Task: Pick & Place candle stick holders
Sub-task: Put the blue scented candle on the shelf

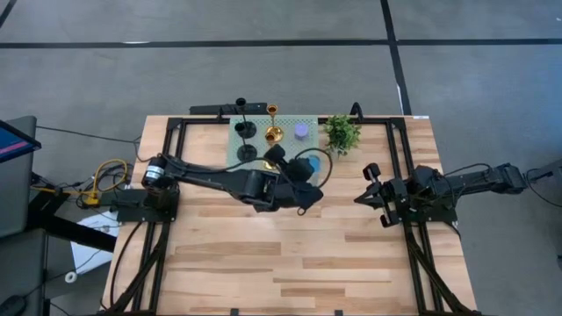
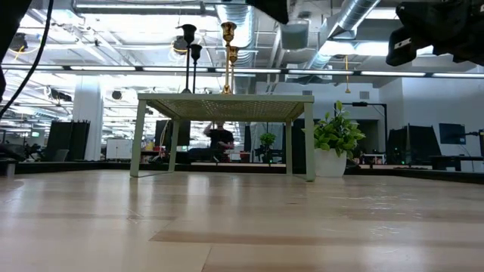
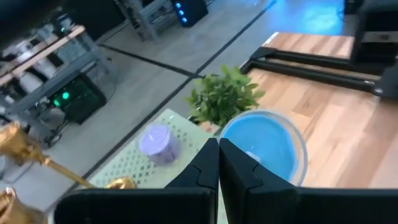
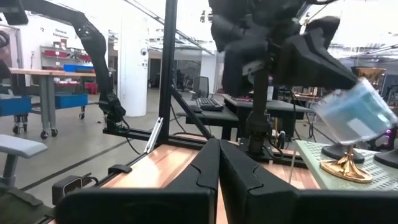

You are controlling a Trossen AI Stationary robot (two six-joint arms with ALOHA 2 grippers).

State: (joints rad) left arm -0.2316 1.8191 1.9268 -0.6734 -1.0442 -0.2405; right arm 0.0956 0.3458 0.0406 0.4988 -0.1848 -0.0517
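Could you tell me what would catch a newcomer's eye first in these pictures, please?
Most striking is the pale green perforated stand at the table's far edge, carrying two matte black candle stick holders and two shiny gold candle stick holders, with a small lilac candle beside them. The left gripper, shut, hangs just in front of the stand holding a clear cup with blue in it. A leafy green potted plant stands to the stand's right.

We count two black candle stick holders (image 1: 241, 128) (image 1: 247, 152), two gold candle stick holders (image 1: 272, 109) (image 1: 273, 133), one purple candle (image 1: 301, 131), one potted plant (image 1: 342, 132) and one blue cup (image 1: 303, 166).
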